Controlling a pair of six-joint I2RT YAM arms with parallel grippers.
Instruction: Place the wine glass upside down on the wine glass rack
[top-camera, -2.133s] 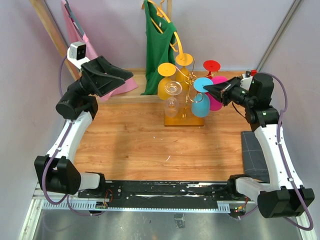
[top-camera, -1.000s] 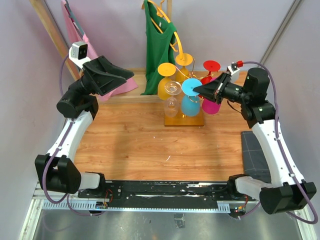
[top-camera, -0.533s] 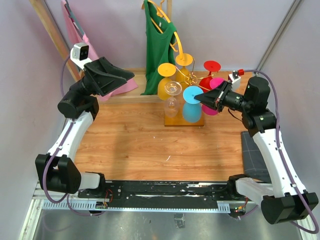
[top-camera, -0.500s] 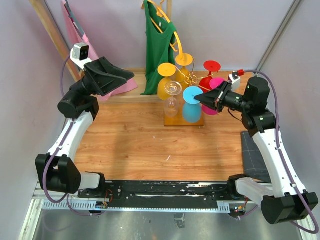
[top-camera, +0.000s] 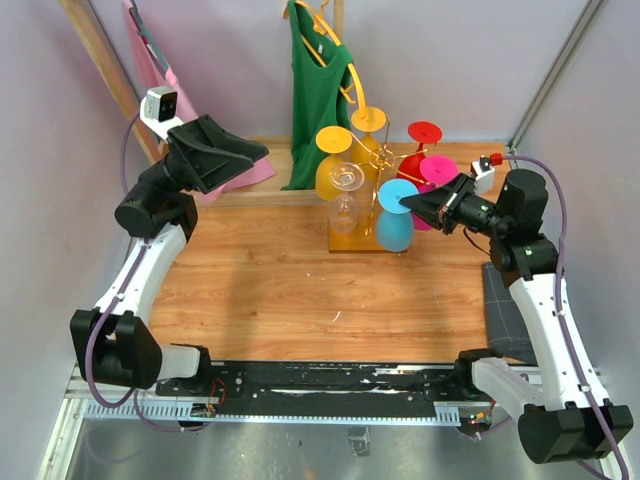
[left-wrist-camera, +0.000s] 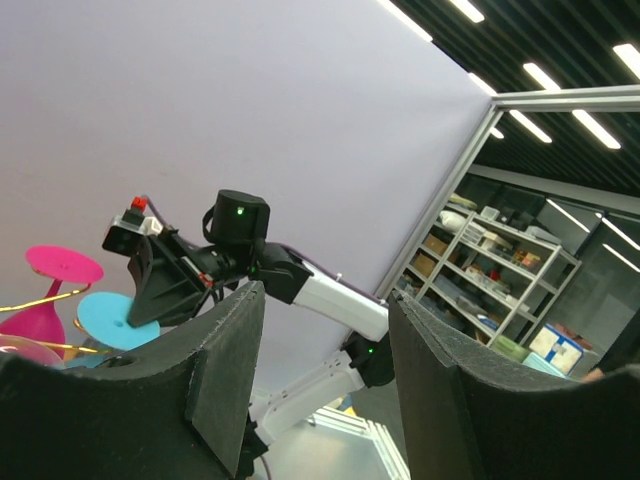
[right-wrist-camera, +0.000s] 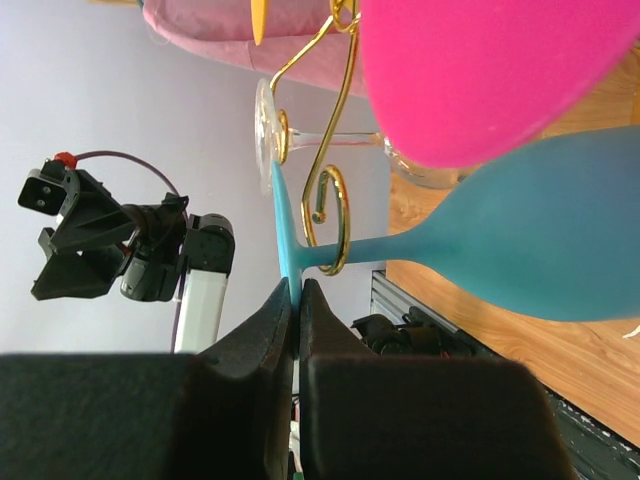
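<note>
the right gripper (top-camera: 412, 203) reaches in from 3 o'clock toward the rack (top-camera: 350, 241). its fingers are closed to a thin slit. the wrist view shows the rim of the blue glass's (right-wrist-camera: 560, 250) foot caught in that slit right at the tips of the gripper (right-wrist-camera: 297, 300), so they pinch the foot by its edge.

the glass (top-camera: 394, 228) is upside down, foot up and bowl hanging below, on the rack's 4 o'clock side, over the front right corner of the base. from the fingers, the stem runs off toward 2 o'clock and crosses a gold curl of the rack (right-wrist-camera: 346, 100) just past the foot. whether the foot bears on that curl, i cannot tell.

a pink glass (right-wrist-camera: 480, 70) hangs just beside the blue bowl. a clear glass (top-camera: 345, 195) and a yellow glass (top-camera: 333, 165) hang on the rack's 9 to 10 o'clock side.

the left gripper (top-camera: 255, 158) is raised at 10 o'clock from the rack, well apart from it. its fingers (left-wrist-camera: 225, 380) are about half open with nothing between them.
</note>
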